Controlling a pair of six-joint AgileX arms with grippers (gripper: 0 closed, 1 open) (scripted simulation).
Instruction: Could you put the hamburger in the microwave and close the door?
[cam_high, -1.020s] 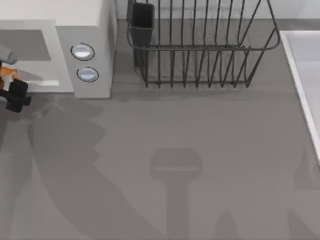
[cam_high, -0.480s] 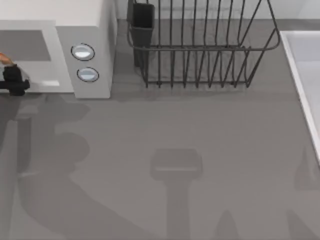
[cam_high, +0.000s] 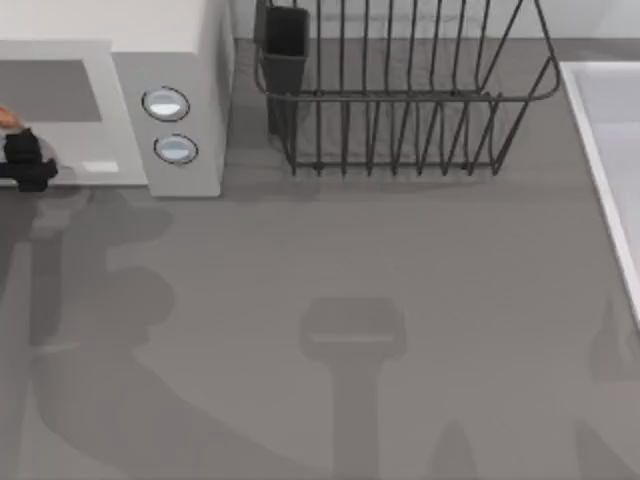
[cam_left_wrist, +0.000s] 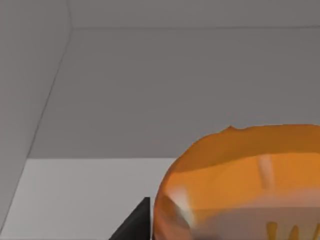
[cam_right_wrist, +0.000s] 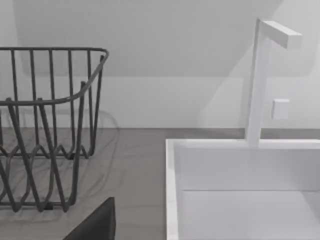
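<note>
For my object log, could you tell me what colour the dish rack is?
The dish rack is black wire, clearest in the top view.

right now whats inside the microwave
The left gripper is at the microwave opening, and the hamburger sits against the grey inner walls in the left wrist view. The burger covers the floor beneath it.

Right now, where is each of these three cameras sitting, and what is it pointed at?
Top view: above the table, looking down on the microwave and dish rack; left gripper at the left edge.
Left wrist view: on the left arm, facing into the grey cavity, hamburger close up.
Right wrist view: on the right arm, facing the rack and white sink.
Top and right wrist views share the rack.
</note>
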